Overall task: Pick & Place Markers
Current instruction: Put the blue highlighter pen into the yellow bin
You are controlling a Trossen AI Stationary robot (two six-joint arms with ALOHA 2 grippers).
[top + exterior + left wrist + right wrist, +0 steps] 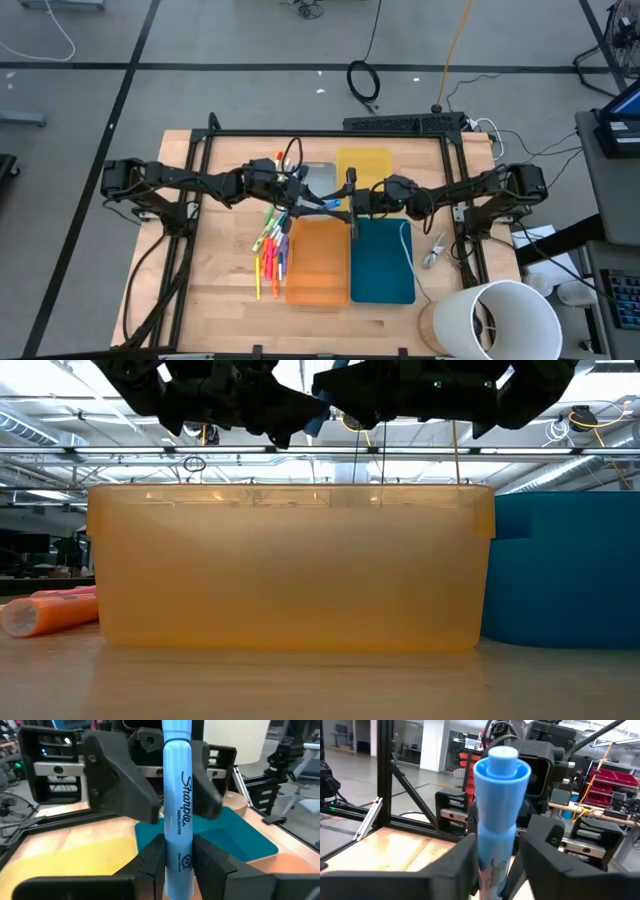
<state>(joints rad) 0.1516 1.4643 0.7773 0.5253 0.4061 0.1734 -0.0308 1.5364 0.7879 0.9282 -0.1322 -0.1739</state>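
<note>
Left end effector (318, 203): meets the right one over the middle of the worktop (215, 290), above the gap between the trays. In its wrist view its fingers (150, 862) pinch the lower barrel of a blue marker (178, 810).

Right end effector (348, 203): faces the left one, close to touching. In its wrist view its fingers (451, 862) stand on both sides of the same marker, whose cap end points at the camera. Whether they press it or only bracket it, one cannot tell.

Blue marker: held in the air between the two arms, level with neither tray floor; this looks like a handover from left to right.

Loose markers (272, 245): a mixed-colour cluster lies on the worktop just beside the left edge of the orange tray (318, 295). The low view shows one orange marker (50, 612) lying beside that tray's wall.

Trays: orange and teal tray (385, 285) at the front, yellow tray (364, 160) and a grey one (322, 172) behind. No marker can be seen inside any of them.

Progress: judged early. One marker is in hand, none visibly placed, and most of the pile is left to pick.

Next step: probably the release by one arm, then a drop into a tray.
</note>
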